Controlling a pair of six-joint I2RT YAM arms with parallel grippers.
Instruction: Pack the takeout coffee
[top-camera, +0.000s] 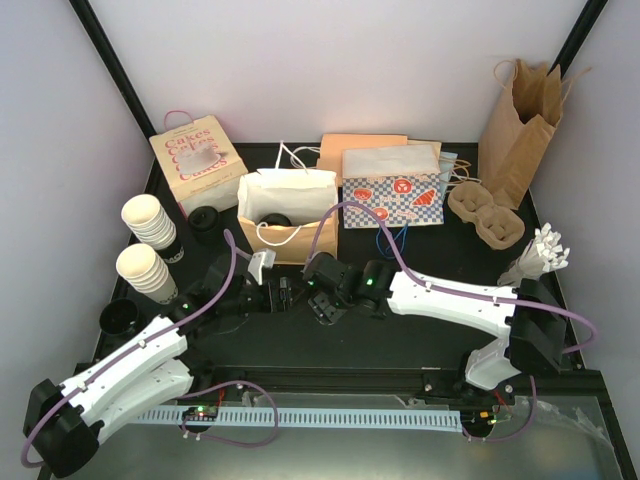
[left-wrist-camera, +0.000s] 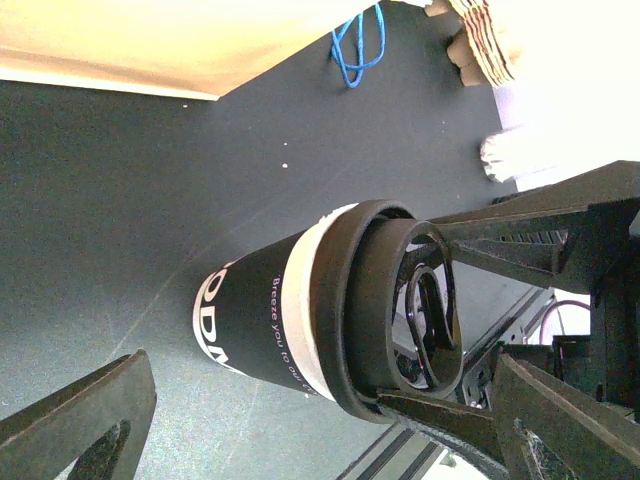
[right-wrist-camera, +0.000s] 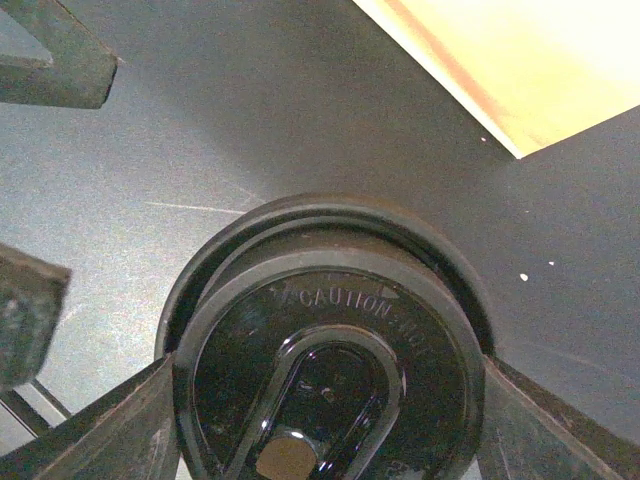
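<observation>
The takeout coffee (left-wrist-camera: 300, 320) is a cup with a black printed sleeve, a cream band and a round black lid (right-wrist-camera: 325, 350). It stands upright at the middle of the black mat, in front of the open white-lined paper bag (top-camera: 285, 215). In the top view the cup (top-camera: 327, 306) is mostly hidden under the right arm. My right gripper (right-wrist-camera: 325, 410) is over it, shut on the lid's rim from both sides. My left gripper (left-wrist-camera: 320, 370) is open and empty, just left of the cup, with its fingers (left-wrist-camera: 90, 415) spread wide. It also shows in the top view (top-camera: 278, 292).
Two stacks of lidless cream cups (top-camera: 150, 245) and a loose black lid (top-camera: 120, 318) sit at the left. A Cakes box (top-camera: 197, 160) stands behind them. A patterned bag (top-camera: 392, 190), a tall brown bag (top-camera: 520, 120) and a cup carrier (top-camera: 485, 215) stand at the back right.
</observation>
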